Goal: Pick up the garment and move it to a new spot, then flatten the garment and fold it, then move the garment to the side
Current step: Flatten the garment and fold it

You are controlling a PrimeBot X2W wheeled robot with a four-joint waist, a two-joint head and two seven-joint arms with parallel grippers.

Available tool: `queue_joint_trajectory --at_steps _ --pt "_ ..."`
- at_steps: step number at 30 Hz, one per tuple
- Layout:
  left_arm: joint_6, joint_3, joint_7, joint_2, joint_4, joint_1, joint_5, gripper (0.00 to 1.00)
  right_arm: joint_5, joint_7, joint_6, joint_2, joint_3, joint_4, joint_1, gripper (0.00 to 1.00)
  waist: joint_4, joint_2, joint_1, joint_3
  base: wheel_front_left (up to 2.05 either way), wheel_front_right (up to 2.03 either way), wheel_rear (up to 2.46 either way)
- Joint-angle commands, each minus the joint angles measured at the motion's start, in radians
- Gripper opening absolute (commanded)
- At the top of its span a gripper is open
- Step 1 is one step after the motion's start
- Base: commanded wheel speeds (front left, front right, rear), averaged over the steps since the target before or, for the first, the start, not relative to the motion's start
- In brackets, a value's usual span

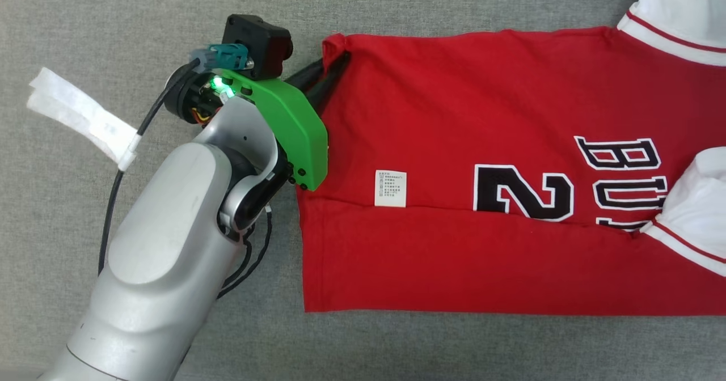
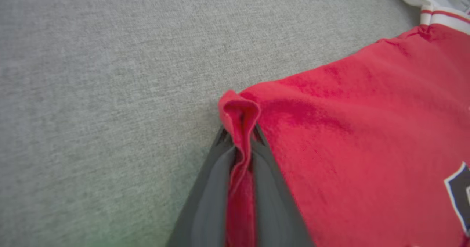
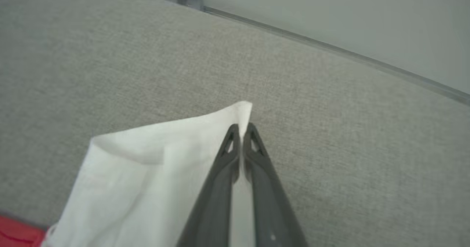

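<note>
- the garment (image 1: 454, 114), a red jersey with white sleeves, lies flat on the grey cloth-covered bench (image 1: 142, 18); its hem is at the left and its body runs off past the right edge of the head view.
- a crease runs left to right across the garment, just near of a small white care label (image 1: 390, 188); a black-and-white number print (image 1: 522, 197) and letters (image 1: 624, 177) sit further right.
- one white sleeve (image 1: 680, 7) shows at the far right corner, and another (image 1: 697, 199) lies over the red cloth at the right edge.
- the left end effector (image 1: 339, 59) is clenched on the far-left hem corner of the garment; in the left wrist view the red cloth (image 2: 349, 129) bunches into a small upright fold pinched between the two dark fingers (image 2: 209, 188).
- a green bracket (image 1: 295, 126) on the left wrist overlaps the hem's left edge in the head view.
- a black cable (image 1: 113, 199) with a white paper tag (image 1: 74, 114) hangs to the left of the arm.
- the right end effector (image 3: 241, 129) is clenched on the corner of a white sleeve (image 3: 147, 158), with the cloth caught between the closed fingertips; a sliver of red shows at the lower left of that view.
- beyond the sleeve, the bench ends at a pale wall (image 3: 330, 11).
</note>
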Motion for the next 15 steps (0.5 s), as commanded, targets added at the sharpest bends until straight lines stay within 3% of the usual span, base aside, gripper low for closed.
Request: queue_joint_trajectory --at_steps 1,8,15 --pt "-0.002 -0.003 -0.004 0.022 0.016 0.013 -0.002 0.0 -0.024 -0.06 -0.001 -0.004 -0.016 0.013 -0.024 0.0 -0.004 0.0 -0.0001 -0.017 0.0 0.0 0.0" --pt "0.0 0.049 -0.059 0.066 0.012 -0.014 -0.009 0.0 -0.045 -0.207 -0.001 0.013 -0.067 0.09 -0.054 0.0 -0.022 0.0 -0.0001 -0.077 0.0 0.0 0.0" --pt "-0.001 0.06 -0.131 0.07 -0.077 0.073 -0.044 0.0 0.053 -0.301 -0.001 -0.035 -0.053 -0.032 0.112 0.0 -0.058 0.0 -0.0001 -0.159 0.0 0.0 0.0"
